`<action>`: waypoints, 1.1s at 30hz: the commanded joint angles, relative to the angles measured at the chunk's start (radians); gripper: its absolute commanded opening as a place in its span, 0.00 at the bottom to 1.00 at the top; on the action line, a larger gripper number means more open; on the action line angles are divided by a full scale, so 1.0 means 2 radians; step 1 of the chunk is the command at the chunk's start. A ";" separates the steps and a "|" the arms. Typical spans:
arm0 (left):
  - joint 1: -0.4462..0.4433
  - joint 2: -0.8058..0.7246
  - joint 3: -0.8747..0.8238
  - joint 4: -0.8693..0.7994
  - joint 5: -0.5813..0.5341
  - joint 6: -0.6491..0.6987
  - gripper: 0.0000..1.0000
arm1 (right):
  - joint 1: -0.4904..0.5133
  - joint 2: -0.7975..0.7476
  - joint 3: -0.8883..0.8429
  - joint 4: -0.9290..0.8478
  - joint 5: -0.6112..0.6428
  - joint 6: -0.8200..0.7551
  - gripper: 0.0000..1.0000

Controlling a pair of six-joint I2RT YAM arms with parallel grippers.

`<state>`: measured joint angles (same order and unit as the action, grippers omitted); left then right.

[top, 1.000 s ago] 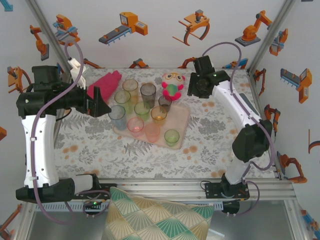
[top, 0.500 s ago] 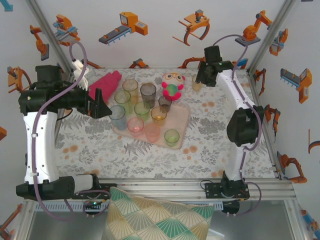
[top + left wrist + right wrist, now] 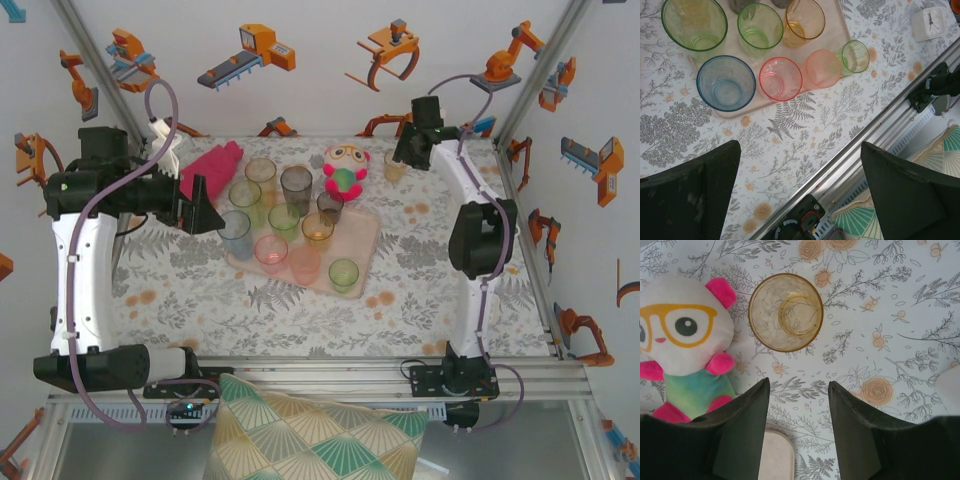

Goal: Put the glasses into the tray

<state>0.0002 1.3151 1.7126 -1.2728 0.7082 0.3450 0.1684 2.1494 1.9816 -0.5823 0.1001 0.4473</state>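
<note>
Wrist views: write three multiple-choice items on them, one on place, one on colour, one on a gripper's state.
1. The amber translucent tumbler stands: A on magenta cloth; B on the floral table beside the pink-green plush toy; C inside a gripper.
2. Tumbler at the beige flat tray's corner nearest the left gripper: A blue; B grey; C purple.
3. Right gripper: A open, empty; B shut on tumbler; C shut on toy.
B, toy alongside; A, blue rim; A, table shows between fingers.
</note>
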 commanded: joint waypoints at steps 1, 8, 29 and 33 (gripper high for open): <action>-0.002 0.006 0.010 -0.012 0.012 0.012 0.97 | -0.007 0.011 0.022 0.023 -0.001 -0.005 0.48; -0.003 0.015 0.015 -0.012 0.014 0.011 0.97 | -0.012 0.035 0.037 0.024 -0.003 -0.006 0.48; -0.003 0.018 0.017 -0.015 0.007 0.011 0.97 | -0.023 0.109 0.102 0.004 -0.011 -0.003 0.48; -0.003 0.018 0.015 -0.015 0.008 0.011 0.97 | -0.024 0.112 0.100 -0.007 -0.002 -0.004 0.47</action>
<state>-0.0013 1.3479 1.7203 -1.2758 0.7074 0.3450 0.1303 2.3562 2.1517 -0.5667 0.0788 0.4473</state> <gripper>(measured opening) 0.972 0.475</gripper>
